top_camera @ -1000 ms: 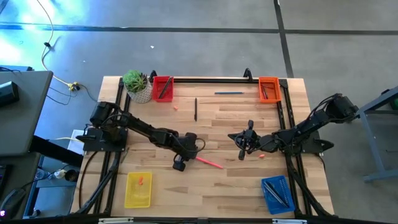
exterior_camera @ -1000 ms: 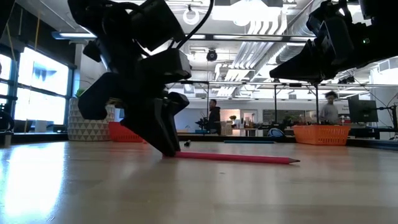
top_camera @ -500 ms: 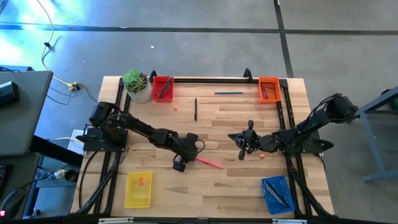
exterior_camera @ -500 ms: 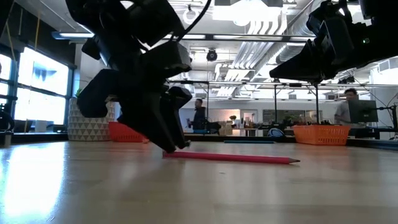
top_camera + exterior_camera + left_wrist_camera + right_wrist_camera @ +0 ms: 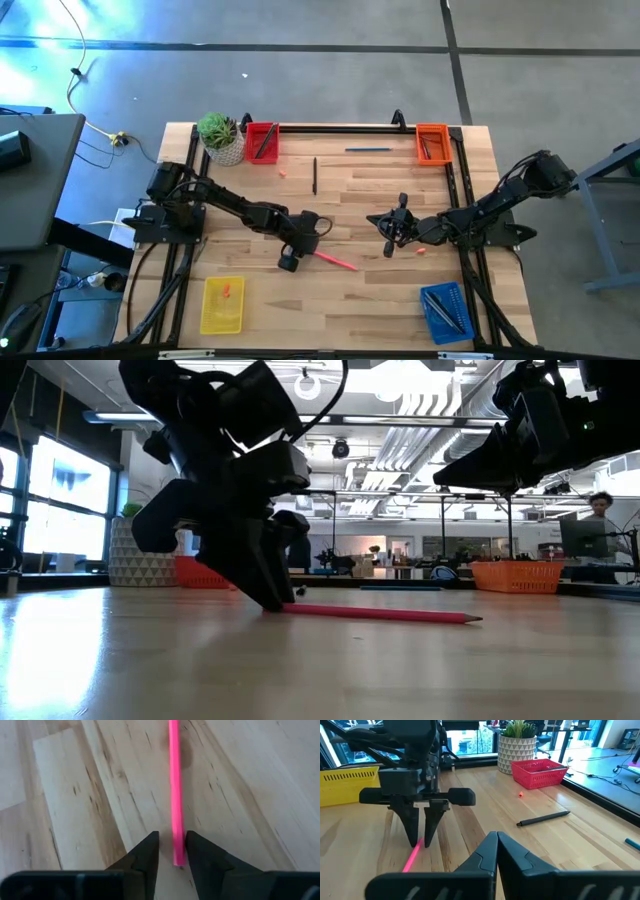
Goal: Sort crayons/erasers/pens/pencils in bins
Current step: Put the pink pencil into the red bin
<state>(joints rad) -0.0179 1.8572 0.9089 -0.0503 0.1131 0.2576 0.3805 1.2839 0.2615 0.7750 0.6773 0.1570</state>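
A long pink pencil point(image 5: 338, 262) lies flat on the table's middle; it also shows in the low view point(image 5: 380, 614). My left gripper point(image 5: 172, 840) points down over the pencil's left end point(image 5: 176, 860). It is narrowly open, one finger on each side of that end, with a small gap on one side only. The right wrist view shows the same point(image 5: 422, 840). My right gripper point(image 5: 496, 840) is shut and empty, held above the table to the right of the pencil point(image 5: 378, 222). Two short orange crayons lie loose, one far point(image 5: 283, 172) and one at the right point(image 5: 421, 250).
A red bin point(image 5: 262, 141) and an orange bin point(image 5: 432, 142) stand at the far edge, a yellow bin point(image 5: 222, 305) and a blue bin point(image 5: 444, 312) at the near edge. A black pen point(image 5: 314, 175) and a blue pen point(image 5: 368, 149) lie far. A potted plant point(image 5: 220, 137) stands far left.
My left gripper has stayed low at the pencil's left end, shifting slightly. The pencil has stayed where it was.
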